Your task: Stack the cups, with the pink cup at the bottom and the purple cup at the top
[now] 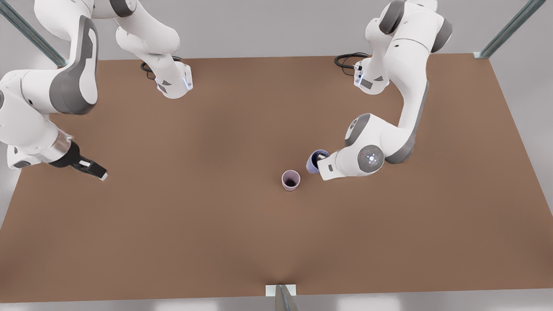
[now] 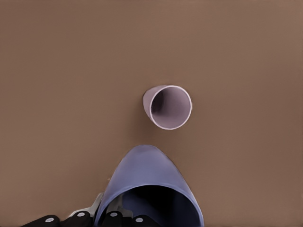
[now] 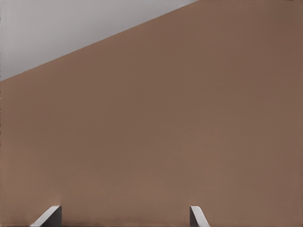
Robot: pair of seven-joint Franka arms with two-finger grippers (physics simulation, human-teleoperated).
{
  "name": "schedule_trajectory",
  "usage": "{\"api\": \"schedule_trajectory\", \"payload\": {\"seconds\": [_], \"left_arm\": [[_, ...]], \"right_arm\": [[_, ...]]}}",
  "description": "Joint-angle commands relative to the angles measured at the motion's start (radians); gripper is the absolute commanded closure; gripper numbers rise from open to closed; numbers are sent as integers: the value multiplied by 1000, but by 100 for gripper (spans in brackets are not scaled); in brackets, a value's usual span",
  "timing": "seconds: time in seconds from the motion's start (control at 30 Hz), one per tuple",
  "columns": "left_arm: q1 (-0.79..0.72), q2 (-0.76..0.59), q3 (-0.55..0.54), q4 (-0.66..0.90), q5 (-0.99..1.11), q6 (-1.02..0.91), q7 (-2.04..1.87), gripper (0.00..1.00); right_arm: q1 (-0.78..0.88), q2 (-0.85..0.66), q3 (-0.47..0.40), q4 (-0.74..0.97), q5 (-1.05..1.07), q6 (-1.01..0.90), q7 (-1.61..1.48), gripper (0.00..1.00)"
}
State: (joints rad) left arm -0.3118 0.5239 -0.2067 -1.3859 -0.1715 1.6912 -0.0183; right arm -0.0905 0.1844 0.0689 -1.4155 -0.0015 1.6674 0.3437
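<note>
Purple cup (image 2: 147,182) is clamped by its rim in my left gripper (image 1: 320,163), lifted off the table (image 1: 194,224) and carried mouth-up so it can nest into the pink cup (image 1: 290,179) standing just beside it. My right gripper (image 1: 98,172) waits well apart, fingers (image 3: 198,216) spread.

A broad, flat, matte brown tabletop (image 1: 181,224) filled most of the front view, evenly lit with soft shadows. Beyond its edges lay a plain pale grey floor (image 1: 268,30), running along the 12 o'clock side. Slanted grey-green metal frame struts stood at 10 o'clock (image 1: 30,34) and 2 o'clock (image 1: 510,28), and a third rose from a small white bracket (image 1: 281,290) at 6 o'clock.
</note>
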Motion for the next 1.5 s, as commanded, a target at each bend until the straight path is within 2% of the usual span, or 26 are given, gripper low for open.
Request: {"api": "schedule_trajectory", "payload": {"seconds": [0.0, 0.07, 0.2, 0.5, 1.47], "left_arm": [[-39, 19, -2, 22, -5, 11, -652, 79], [-73, 28, -3, 25, -8, 44, -698, 79], [-87, 114, -2, 142, -8, 94, -798, 79], [-96, 148, -2, 142, 1, 142, -825, 79], [-116, 183, 7, 125, 32, 117, -798, 79]], "right_arm": [[0, -2, 0, 6, 8, -52, -330, 0], [2, 3, 0, 7, 6, -51, -330, 0], [0, -2, 0, 7, 9, -52, -328, 0], [-2, 10, -1, 16, 9, -41, -330, 0], [2, 15, 0, 16, 9, -34, -330, 0]]}}
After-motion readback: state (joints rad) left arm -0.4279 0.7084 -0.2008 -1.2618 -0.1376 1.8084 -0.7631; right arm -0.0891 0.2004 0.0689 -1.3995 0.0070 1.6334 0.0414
